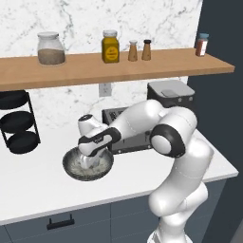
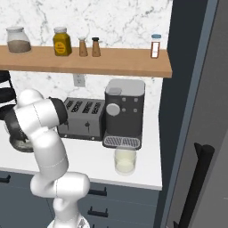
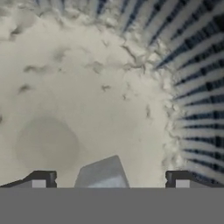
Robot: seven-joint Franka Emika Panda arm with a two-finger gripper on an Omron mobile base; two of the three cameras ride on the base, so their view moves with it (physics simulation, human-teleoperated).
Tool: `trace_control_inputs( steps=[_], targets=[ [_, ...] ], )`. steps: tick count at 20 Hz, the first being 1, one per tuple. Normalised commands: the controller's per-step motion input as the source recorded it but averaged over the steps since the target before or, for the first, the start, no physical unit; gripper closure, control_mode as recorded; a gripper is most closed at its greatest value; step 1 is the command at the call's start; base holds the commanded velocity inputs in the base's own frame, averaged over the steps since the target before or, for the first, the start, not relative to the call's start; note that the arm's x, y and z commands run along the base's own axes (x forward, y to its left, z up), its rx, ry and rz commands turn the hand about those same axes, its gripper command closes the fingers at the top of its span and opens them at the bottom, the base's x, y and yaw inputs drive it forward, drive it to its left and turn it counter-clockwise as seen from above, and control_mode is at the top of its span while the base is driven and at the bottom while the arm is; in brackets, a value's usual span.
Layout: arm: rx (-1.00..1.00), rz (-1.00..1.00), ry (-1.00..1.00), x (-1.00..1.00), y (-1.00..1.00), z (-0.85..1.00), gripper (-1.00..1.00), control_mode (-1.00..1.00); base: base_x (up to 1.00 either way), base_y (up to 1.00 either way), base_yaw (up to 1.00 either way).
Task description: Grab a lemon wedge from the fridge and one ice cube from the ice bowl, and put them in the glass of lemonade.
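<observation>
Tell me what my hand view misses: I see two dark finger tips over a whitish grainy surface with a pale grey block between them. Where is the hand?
Observer: The gripper is down inside the ice bowl on the counter.
Operator: Is the glass close by?
Observer: No. The glass of lemonade stands in front of the coffee machine, to the toaster's right, well away from the bowl.
Operator: And the fridge?
Observer: The fridge is at the counter's right end, its black bar handle untouched.
</observation>
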Motion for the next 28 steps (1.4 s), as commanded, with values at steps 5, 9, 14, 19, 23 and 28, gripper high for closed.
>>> trace_control_inputs(
  steps=[5, 9, 14, 19, 23, 28],
  targets=[
    [0.00, 0.01, 0.00, 0.17, 0.00, -0.02, -1.00, -1.00, 0.00, 0.00, 0.00],
    [0.00, 0.00, -0.01, 0.01, 0.00, -0.04, -1.00, -1.00, 0.00, 0.00, 0.00],
    [0.00, 0.00, -0.04, -0.08, 0.00, -0.12, -1.00, -1.00, 0.00, 0.00, 0.00],
    [0.00, 0.00, 0.00, -0.14, 0.00, -0.11, 1.00, -1.00, 0.00, 0.00, 0.00],
    [0.00, 0.00, 0.00, 0.00, -0.01, -0.04, 1.00, -1.00, 0.00, 0.00, 0.00],
    [0.00, 0.00, -0.01, -0.14, -0.12, 0.00, 1.00, -1.00, 0.00, 0.00, 0.00]
  ],
)
